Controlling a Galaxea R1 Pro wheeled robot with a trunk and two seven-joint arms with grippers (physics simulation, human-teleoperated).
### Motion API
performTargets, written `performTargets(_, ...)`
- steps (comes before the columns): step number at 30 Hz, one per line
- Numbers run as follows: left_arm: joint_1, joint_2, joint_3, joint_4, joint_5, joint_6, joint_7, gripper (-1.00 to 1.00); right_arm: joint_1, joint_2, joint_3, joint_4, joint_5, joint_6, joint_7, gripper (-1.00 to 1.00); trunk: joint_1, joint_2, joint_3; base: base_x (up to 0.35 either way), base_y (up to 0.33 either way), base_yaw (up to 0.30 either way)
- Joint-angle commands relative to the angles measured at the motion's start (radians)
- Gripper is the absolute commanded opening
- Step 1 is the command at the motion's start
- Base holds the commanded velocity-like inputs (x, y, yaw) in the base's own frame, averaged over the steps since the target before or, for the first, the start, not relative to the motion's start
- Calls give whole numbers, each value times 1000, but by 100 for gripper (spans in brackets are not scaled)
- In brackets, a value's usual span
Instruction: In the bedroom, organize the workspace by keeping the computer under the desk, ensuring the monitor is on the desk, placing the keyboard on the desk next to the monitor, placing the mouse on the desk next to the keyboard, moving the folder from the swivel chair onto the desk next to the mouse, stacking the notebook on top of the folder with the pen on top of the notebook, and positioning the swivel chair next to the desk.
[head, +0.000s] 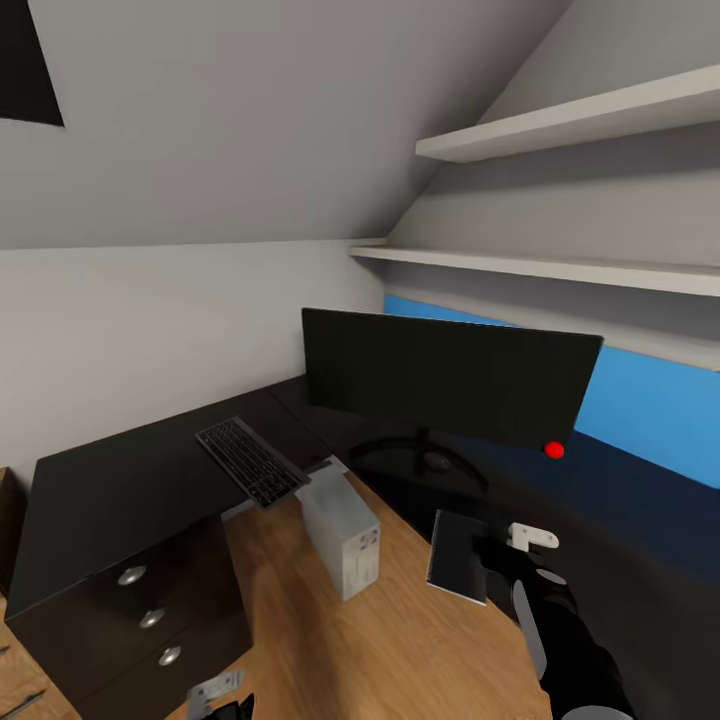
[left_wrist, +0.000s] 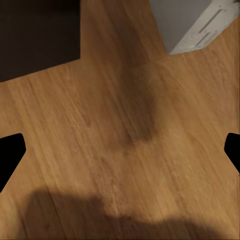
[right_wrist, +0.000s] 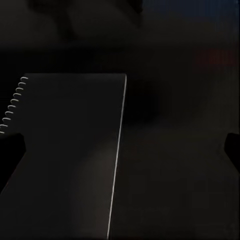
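The black monitor (head: 450, 378) stands on the black L-shaped desk (head: 110, 480), a red dot at its lower corner. Left of it the black keyboard (head: 250, 462) lies on the desktop near the edge. On the wood floor in the desk's inner corner stands the grey computer (head: 342, 530), its corner also in the left wrist view (left_wrist: 200, 25). The dark grey spiral notebook (head: 458, 555) (right_wrist: 65, 150) rests at the desk's front edge. My right gripper (head: 512, 552) (right_wrist: 120, 155) hangs over it, open. My left gripper (head: 215, 695) (left_wrist: 120, 155) is open over bare floor. Mouse, folder, pen and swivel chair are out of view.
Black drawers (head: 150, 618) with silver knobs hang under the desk's left end. Two white wall shelves (head: 560, 130) run above the monitor under a sloped ceiling. A blue band (head: 650, 400) lines the wall behind the desk. Wood floor (left_wrist: 120, 125) lies open between the desk's wings.
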Motion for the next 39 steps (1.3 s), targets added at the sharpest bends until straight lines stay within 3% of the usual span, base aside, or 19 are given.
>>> performTargets(1, 0, 1, -8, 0, 10, -5, 4, 100, -1, 1, -2, -1, 6, 5, 0, 100, 0, -1, 0, 0, 0, -236)
performTargets(12, 0, 2, -8, 2, 9, -7, 4, 100, -1, 1, -2, -1, 7, 6, 0, 100, 0, -1, 9, -29, 2, -246)
performTargets(22, 0, 1, -9, 2, 9, -8, 4, 100, 0, 1, -2, -1, 6, 7, 0, 100, 0, -1, 11, -247, 66, -228)
performTargets(31, 0, 1, -8, 2, 9, -9, 4, 100, -1, 2, -1, -1, 6, 10, 0, 100, 0, -1, 11, -267, 181, -50)
performTargets(39, 0, 1, -7, 2, 9, -9, 4, 100, -1, 2, -2, -1, 0, 10, 0, 100, 0, -1, 11, -57, 283, -4)
